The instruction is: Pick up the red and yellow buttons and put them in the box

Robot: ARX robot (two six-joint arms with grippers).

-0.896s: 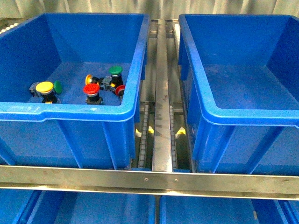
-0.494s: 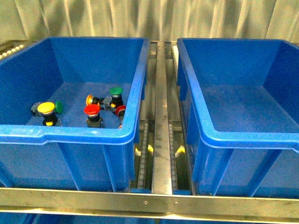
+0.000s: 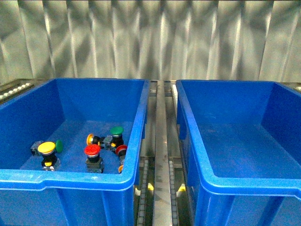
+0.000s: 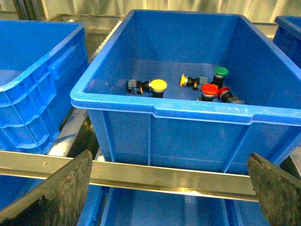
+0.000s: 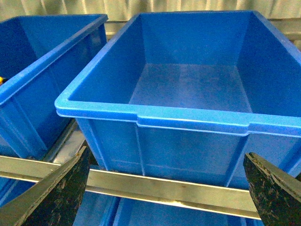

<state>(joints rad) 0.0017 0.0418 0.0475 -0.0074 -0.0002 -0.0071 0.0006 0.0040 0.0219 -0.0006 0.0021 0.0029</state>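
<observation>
Blue plastic, two open bins side by side on a steel rack, long sides parallel.

Left bin [image 3: 70, 181]: holds all the buttons, low on its floor, toward the near wall.
- Yellow button [image 3: 46, 148]: upright, near the near-left corner, with a green cap [image 3: 59, 145] touching its side.
- Red button [image 3: 92, 150]: upright, mid-floor, just behind the near rim.
- Second yellow button [image 3: 89, 139]: lying on its side, behind the red one.
- Green button [image 3: 116, 130]: upright, close beside that one.
- Second red button [image 3: 121, 150]: tipped, against the right wall.
- Open floor lies behind the group, up to the far wall.

Right bin [image 3: 249, 186]: plain blue floor from wall to wall, with a thick rolled rim all round.

Steel rail [image 3: 161, 141]: runs between the bins; the rims stand apart across it.

Left claw [image 4: 169, 156]: fingers spread wide, gripping nothing, below and before the left bin's near rim.

Right claw [image 5: 167, 155]: fingers likewise wide apart and unladen, before the right bin's near rim.

Corrugated wall [image 3: 150, 37]: behind both bins.
</observation>
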